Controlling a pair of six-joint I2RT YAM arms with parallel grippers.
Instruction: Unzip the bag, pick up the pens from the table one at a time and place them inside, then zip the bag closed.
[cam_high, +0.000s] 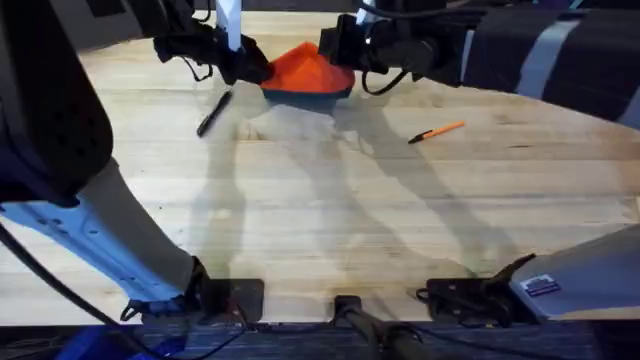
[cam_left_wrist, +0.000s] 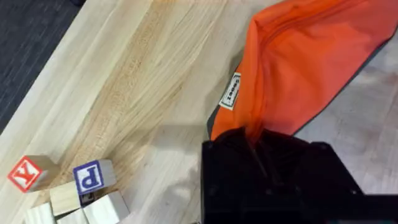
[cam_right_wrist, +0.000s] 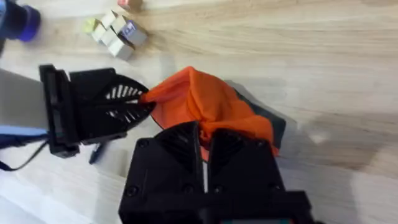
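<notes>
One bunched orange bag (cam_high: 307, 70), navy-bottomed

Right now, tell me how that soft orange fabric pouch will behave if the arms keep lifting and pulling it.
The soft orange fabric pouch is probably floppy: it bunches into a peak between the left gripper and the right gripper pinching its ends. It likely sags where unsupported, and its folds look slack. It seems light, since fabric pinches alone appear to hold its bunched shape.

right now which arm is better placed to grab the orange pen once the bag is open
Probably the right. The orange pen lies on the table on the right arm's side, near the right gripper. The left gripper holds the bag at its other end, nearer the black pen.
</notes>
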